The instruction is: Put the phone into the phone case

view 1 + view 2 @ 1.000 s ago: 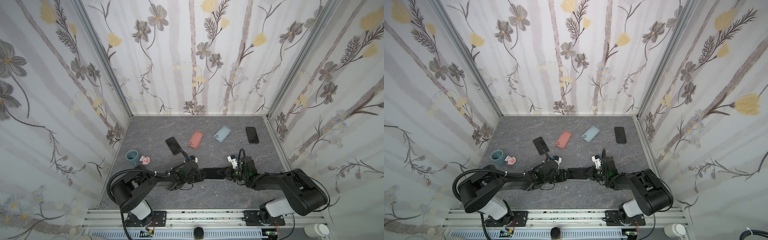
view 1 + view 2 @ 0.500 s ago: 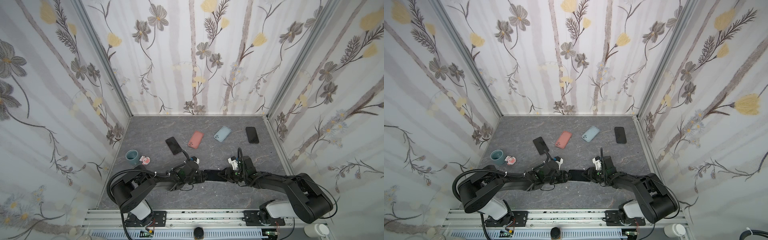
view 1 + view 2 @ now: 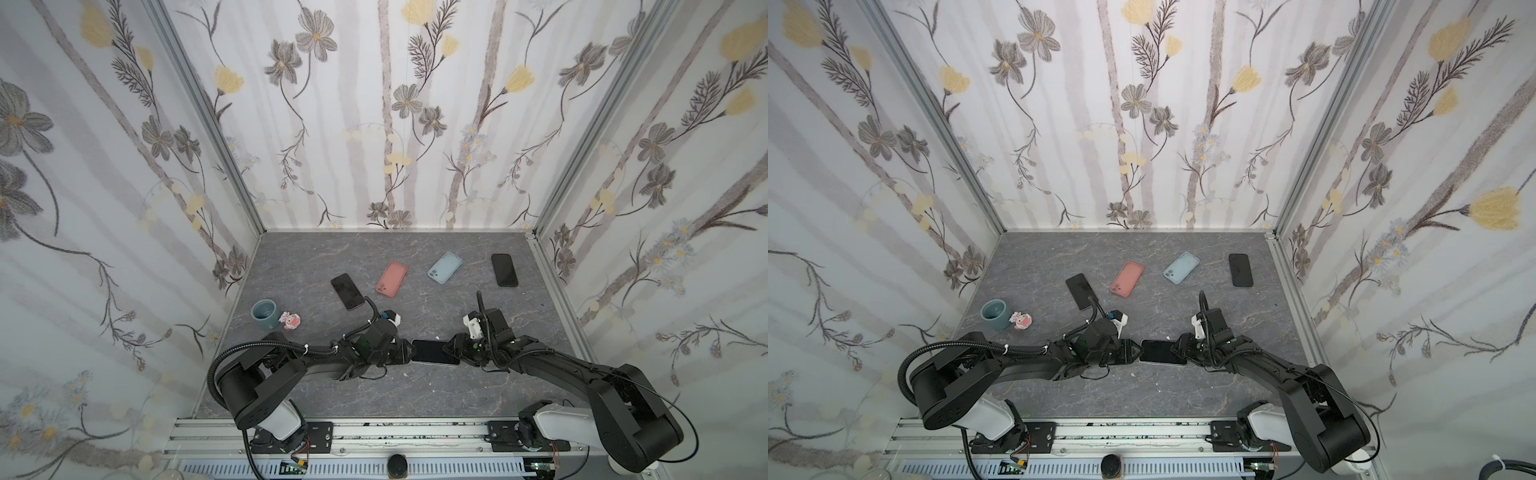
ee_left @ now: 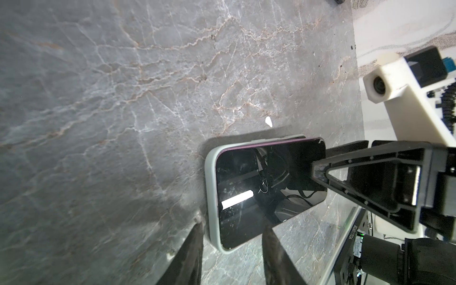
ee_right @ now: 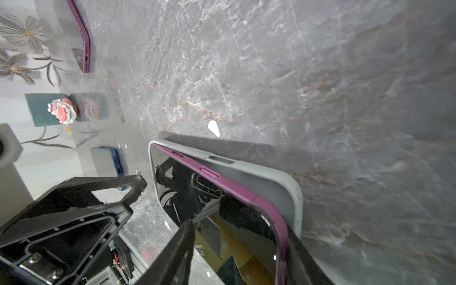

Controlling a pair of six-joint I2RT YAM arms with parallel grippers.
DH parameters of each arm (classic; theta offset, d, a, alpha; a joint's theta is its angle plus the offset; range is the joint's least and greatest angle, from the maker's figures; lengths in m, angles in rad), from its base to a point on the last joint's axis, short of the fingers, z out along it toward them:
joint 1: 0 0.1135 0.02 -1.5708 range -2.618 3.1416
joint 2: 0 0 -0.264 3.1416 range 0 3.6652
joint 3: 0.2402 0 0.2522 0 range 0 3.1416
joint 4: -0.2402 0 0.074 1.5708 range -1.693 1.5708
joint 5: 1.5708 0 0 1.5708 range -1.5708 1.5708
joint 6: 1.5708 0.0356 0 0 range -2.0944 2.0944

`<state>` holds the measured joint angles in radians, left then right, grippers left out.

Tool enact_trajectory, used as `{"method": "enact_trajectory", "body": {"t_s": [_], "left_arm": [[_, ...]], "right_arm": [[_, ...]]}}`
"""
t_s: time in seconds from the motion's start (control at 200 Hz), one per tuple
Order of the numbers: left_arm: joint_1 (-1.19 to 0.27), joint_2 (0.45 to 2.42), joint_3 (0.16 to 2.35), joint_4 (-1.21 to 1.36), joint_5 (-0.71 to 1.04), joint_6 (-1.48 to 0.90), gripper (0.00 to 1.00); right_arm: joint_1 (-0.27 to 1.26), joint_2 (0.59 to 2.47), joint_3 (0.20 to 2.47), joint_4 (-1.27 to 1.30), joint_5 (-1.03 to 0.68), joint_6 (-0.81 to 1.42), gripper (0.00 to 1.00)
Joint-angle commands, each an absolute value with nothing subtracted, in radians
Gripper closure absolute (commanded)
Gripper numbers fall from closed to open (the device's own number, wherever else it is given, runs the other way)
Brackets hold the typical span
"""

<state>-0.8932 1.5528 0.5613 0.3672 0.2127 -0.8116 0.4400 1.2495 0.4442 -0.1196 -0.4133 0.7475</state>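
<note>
Marble table bears phone half-seated in case.

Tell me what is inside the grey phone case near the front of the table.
A phone with a purple edge lies screen-up in the grey case, one long side raised above the wall. The phone hides the case's floor.

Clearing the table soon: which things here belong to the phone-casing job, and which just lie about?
In use: purple-edged phone, light grey case, left gripper, right gripper.
Lying about: pink case, light blue case, far-right black phone, second purple-edged phone, blue-edged phone, teal cup, pink figurine.
</note>
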Motion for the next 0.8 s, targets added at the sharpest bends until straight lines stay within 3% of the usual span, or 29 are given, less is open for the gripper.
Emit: {"method": "enact_trajectory", "body": {"t_s": [0.0,0.52,0.799], "left_arm": [[-0.89,1.553,0.583,0.332,0.189,-0.773,0.61],[-0.891,1.593,0.635,0.307,0.213,-0.749,0.63],[-0.902,1.635,0.67,0.293,0.249,-0.736,0.63]], "right_arm": [[0.442,1.228,0.46,-0.229,-0.359,0.712,0.46],[0.442,1.139,0.517,-0.43,-0.25,0.645,0.41],[0.439,1.129,0.477,-0.406,-0.264,0.643,0.55]]}}
